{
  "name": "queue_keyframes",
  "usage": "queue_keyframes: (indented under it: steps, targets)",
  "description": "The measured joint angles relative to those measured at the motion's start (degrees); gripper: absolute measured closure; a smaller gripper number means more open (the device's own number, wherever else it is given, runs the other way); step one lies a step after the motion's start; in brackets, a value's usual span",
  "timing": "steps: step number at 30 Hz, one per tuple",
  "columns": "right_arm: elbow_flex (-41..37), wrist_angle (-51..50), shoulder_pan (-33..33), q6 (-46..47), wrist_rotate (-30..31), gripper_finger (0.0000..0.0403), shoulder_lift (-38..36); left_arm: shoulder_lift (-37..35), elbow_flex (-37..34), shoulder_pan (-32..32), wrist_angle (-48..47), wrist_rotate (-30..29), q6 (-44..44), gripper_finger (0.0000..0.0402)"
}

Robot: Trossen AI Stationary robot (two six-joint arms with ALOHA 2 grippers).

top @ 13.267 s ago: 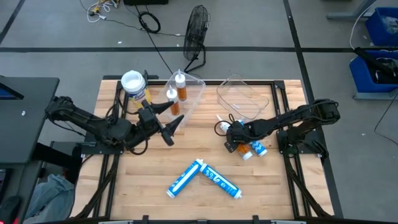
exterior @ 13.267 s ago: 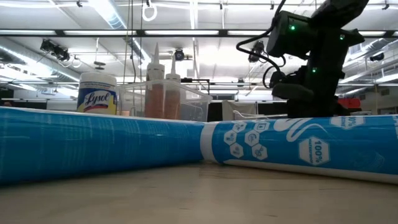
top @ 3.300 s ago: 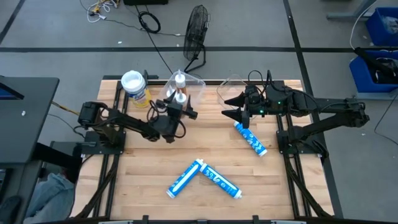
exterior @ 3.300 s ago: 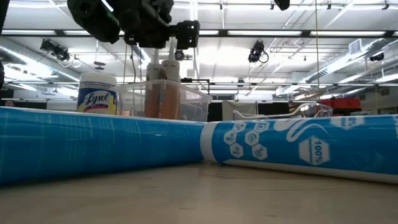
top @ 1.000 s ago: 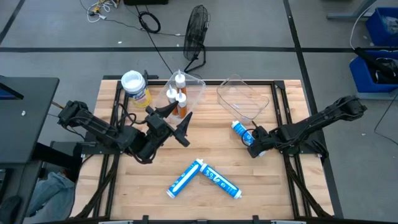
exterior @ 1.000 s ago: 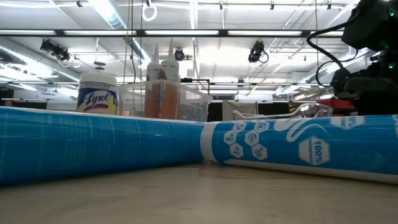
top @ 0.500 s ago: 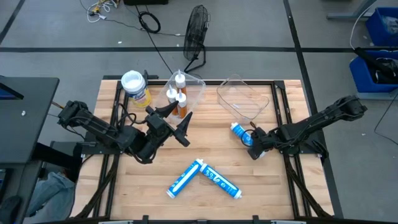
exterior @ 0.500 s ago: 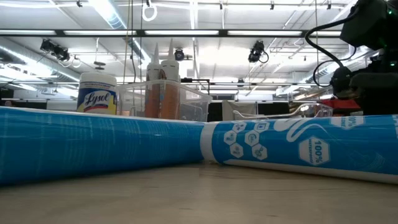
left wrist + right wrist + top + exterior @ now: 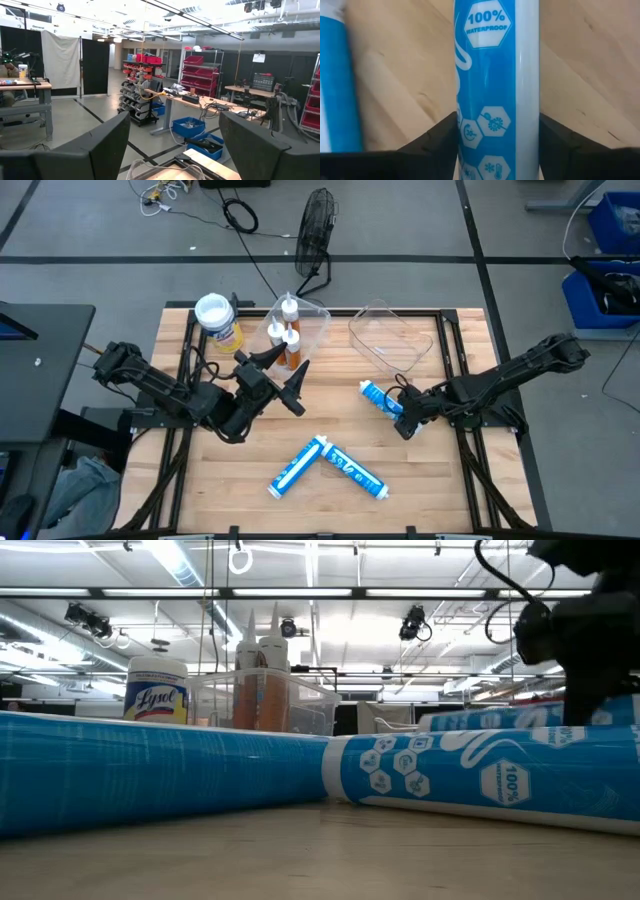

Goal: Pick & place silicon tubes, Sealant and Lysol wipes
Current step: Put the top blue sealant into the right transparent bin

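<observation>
Here the right gripper (image 9: 403,412) grips one blue-and-white sealant tube (image 9: 381,399).

That tube lies just in front of the empty clear bin (image 9: 392,336); two more blue-and-white tubes (image 9: 327,464) lie nearer the table's front edge. The Lysol wipes (image 9: 216,320) stand left of the clear bin (image 9: 312,318) of orange tubes (image 9: 290,332). The left gripper (image 9: 283,376), fingers spread and empty, hangs before that bin.
</observation>
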Motion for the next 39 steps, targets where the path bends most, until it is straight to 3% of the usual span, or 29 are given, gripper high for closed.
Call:
queue_keyframes:
  steps: [12, 20, 25, 32, 39]
  targets:
    - [6.5, -0.1, 3.7, -1.8, 1.1, 0.0196, 0.0, 0.0, 0.0, 0.0, 0.0, 0.0, 0.0, 0.009]
    - [12.5, 0.0, 4.8, -4.2, 7.0, 0.0196, 0.0, 0.0, 0.0, 0.0, 0.0, 0.0, -3.8, 0.009]
    - [16.6, 0.4, 4.8, -7.5, 10.6, 0.0196, 0.0, 0.0, 0.0, 0.1, 0.0, 0.4, -10.6, 0.009]
    - [21.0, 3.1, 4.8, -12.7, 16.4, 0.0196, -0.1, 0.0, 0.0, 1.6, 0.0, 8.3, -24.9, 0.009]
    - [22.3, 10.9, 4.4, -17.3, 21.2, 0.0196, -0.1, 0.0, 0.0, 3.4, -0.2, 16.0, -33.3, 0.009]
